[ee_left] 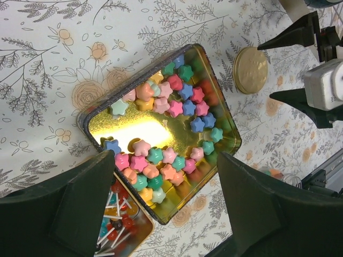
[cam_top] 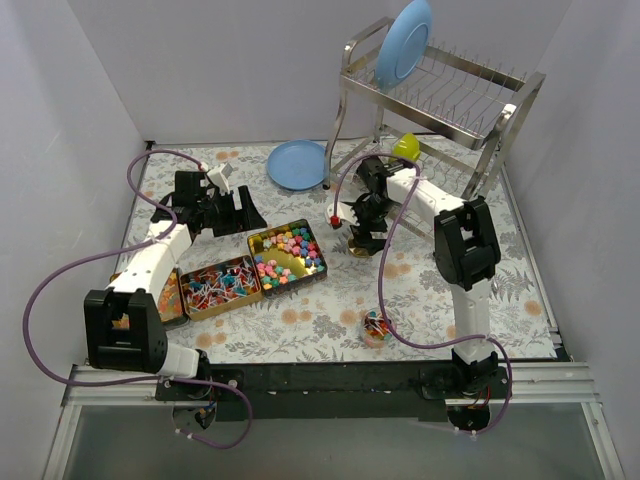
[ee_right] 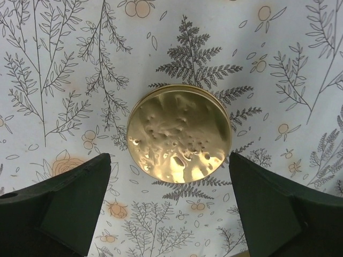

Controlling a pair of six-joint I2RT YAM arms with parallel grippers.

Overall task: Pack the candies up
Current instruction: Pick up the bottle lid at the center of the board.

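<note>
Tins of gold metal sit in a row toward the left edge of the bench. The leftmost tin (cam_top: 172, 302) is half hidden under my left arm. Beside it is a tin of red and blue lollipops (cam_top: 222, 286) on white sticks. Next comes the rectangular gold candy tin (cam_top: 275, 231) (ee_left: 136, 131).

The candies (cam_top: 290, 258) (ee_left: 175, 108) are small stars in pink, blue, green, orange and yellow. They lie inside that tin in two clusters with bare gold floor between them.

My left gripper (cam_top: 240, 212) (ee_left: 165, 156) hangs above the tin's far-left side. Its fingers are spread wide and hold nothing.

Toward the near edge, right of centre, stands a small clear jar (cam_top: 377, 328) with mixed bright pieces inside; I can't tell what kind.

My right gripper (cam_top: 362, 228) (ee_right: 169, 160) hovers mid-bench over a round dented gold lid (ee_right: 179, 134) (ee_left: 251, 69) lying flat on the floral cloth. Its jaws are apart, with the lid between them in the wrist view and untouched.

At the far edge lies a flat blue plate (cam_top: 297, 163). In the far right corner a steel dish rack (cam_top: 470, 110) carries an upright blue plate (cam_top: 403, 40), with a yellow-green cup (cam_top: 405, 148) below it.
</note>
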